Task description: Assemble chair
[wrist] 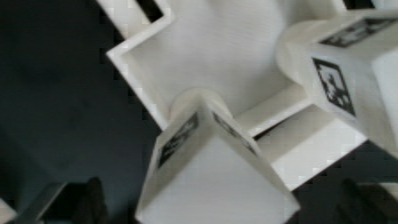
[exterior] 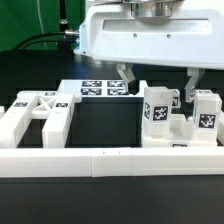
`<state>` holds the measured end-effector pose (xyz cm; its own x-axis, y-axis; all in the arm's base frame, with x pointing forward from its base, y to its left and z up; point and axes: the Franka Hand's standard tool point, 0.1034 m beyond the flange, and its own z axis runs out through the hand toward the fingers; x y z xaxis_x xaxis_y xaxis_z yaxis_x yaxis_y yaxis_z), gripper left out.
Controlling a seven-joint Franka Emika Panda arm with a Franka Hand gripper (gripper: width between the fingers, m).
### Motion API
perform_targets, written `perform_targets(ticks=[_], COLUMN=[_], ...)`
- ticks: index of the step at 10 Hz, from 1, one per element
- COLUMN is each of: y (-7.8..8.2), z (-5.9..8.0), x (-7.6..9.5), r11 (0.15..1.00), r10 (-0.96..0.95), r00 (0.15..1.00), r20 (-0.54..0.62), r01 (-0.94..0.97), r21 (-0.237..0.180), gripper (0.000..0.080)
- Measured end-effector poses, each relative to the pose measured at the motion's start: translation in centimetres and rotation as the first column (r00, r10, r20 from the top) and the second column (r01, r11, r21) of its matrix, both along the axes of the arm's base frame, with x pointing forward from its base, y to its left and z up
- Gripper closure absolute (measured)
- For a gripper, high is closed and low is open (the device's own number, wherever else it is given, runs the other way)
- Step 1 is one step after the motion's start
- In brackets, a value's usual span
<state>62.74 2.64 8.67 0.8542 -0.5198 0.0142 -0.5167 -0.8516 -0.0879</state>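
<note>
Currently: gripper [exterior: 158, 80] open, two dark fingers spread wide, one either side of upright post [exterior: 158, 110], no contact seen. All chair pieces matte white plastic, chunky, square-edged, with black-and-white square tags on faces. Count: two upright posts at exterior view's right, second post [exterior: 205, 112] just beside first; one X-braced frame [exterior: 40, 115] at exterior view's left. One marker board [exterior: 105, 88] flat behind. One low white wall [exterior: 100, 160] along front. Table [exterior: 100, 125] black.

We see white chair pieces [exterior: 40, 118] with black-and-white square tags [exterior: 155, 113]. Our table [exterior: 105, 125] is black, the wall [exterior: 110, 160] white.
</note>
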Motion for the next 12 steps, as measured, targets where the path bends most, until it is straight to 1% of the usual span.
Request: perform_targets(ticks=[1,2,4,5,6,9,10,12], y=[0.15,0.1,0.01,0.04,0.11,-0.37,-0.29,-0.24], z=[-0.02,-0.03,-0.08,-0.07,-0.07,-0.11,-0.1,-0.11], x=[0.06,0.21,0.2,0.24,0.29,0.26,0.28,0.28], r11=[0.997,0.985,0.945,0.921,0.904,0.777,0.766,0.778], r10=[0.071,0.171,0.324,0.386,0.424,0.626,0.64,0.625], r00=[0.997,0.985,0.946,0.922,0.905,0.78,0.768,0.78], r20=[0.009,0.022,0.024,0.024,0.027,0.017,0.017,0.018], r01=[-0.071,-0.17,-0.322,-0.384,-0.421,-0.622,-0.635,-0.621], r21=[-0.008,-0.026,-0.052,-0.065,-0.071,-0.097,-0.099,-0.098], gripper=[0.0151,0.0151,0.0151,0.0151,0.0151,0.0151,0.0151,0.0155])
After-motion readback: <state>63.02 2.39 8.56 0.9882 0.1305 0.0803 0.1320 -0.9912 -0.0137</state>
